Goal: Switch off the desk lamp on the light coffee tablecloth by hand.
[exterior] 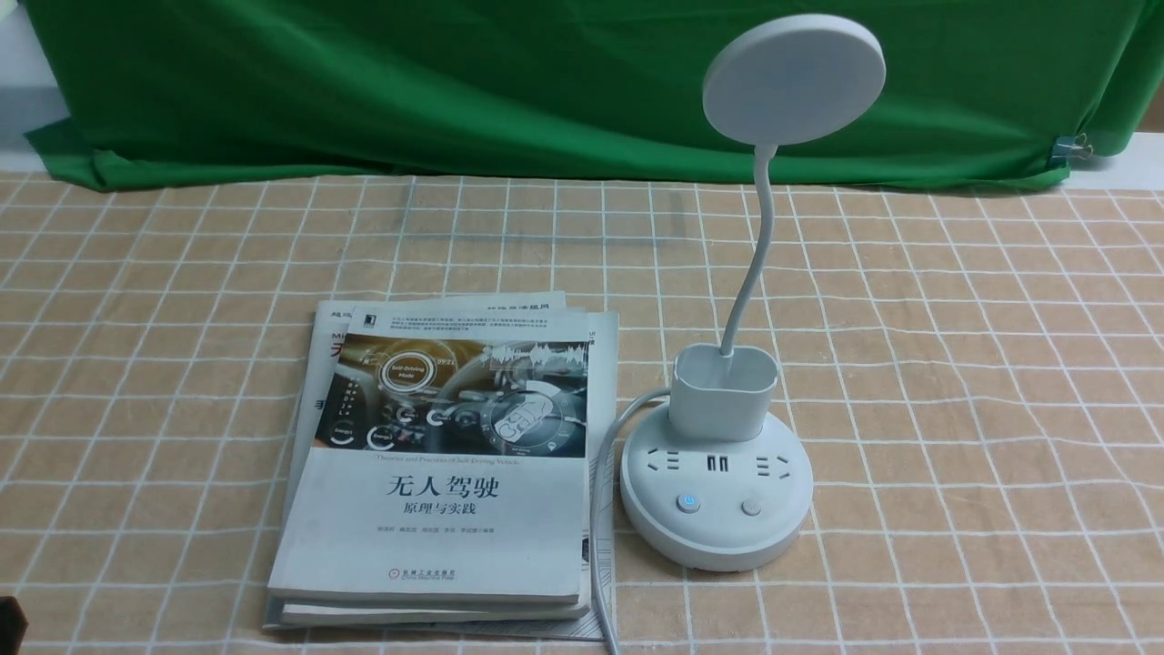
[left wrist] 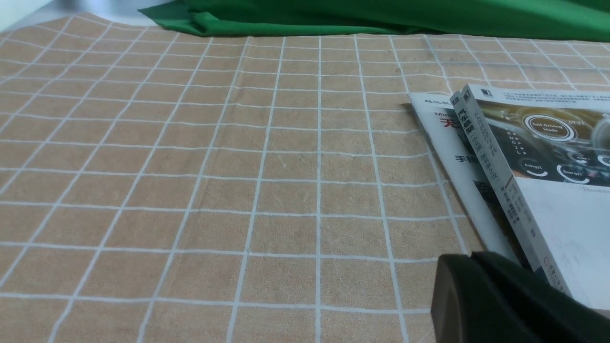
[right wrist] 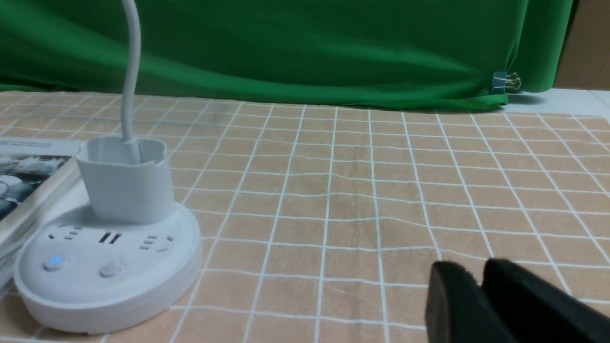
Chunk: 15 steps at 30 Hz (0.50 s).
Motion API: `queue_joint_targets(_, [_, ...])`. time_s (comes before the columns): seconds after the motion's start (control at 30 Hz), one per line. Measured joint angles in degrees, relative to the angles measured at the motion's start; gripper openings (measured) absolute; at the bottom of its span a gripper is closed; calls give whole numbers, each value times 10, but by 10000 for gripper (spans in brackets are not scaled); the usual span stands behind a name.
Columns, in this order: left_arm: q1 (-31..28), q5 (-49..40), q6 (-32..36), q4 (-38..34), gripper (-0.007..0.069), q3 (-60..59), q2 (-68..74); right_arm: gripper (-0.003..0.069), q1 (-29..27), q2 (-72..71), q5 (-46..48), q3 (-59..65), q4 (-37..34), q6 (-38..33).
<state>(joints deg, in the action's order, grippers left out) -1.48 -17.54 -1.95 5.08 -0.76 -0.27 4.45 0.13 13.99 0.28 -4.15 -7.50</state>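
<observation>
- Standing on light coffee tablecloth (exterior: 964, 455), short of tabletop's (exterior: 1123, 175) far edge, beside stacked books (exterior: 436, 537): desk lamp (exterior: 717, 496).
- Showing closed: left tool (left wrist: 469, 256).
- Showing slightly open: right tool (right wrist: 478, 276).

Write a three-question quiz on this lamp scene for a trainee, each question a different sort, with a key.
1. Multiple choice: What lies beside the base of the desk lamp?
A) a cup of pens
B) a stack of books and papers
C) a keyboard

2. True or false: Both buttons on the lamp base glow blue.

3. Fill in the blank: The light coffee tablecloth is patterned with a grid of thin ____ lines.

Key: 1. B; 2. false, only the left button glows blue, and the right button does not; 3. white
</observation>
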Motion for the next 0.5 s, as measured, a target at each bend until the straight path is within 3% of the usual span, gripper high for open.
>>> queue_joint_targets(0.5, [0,0,0,0,4,0,0,139,0,0,0,0,0,0])
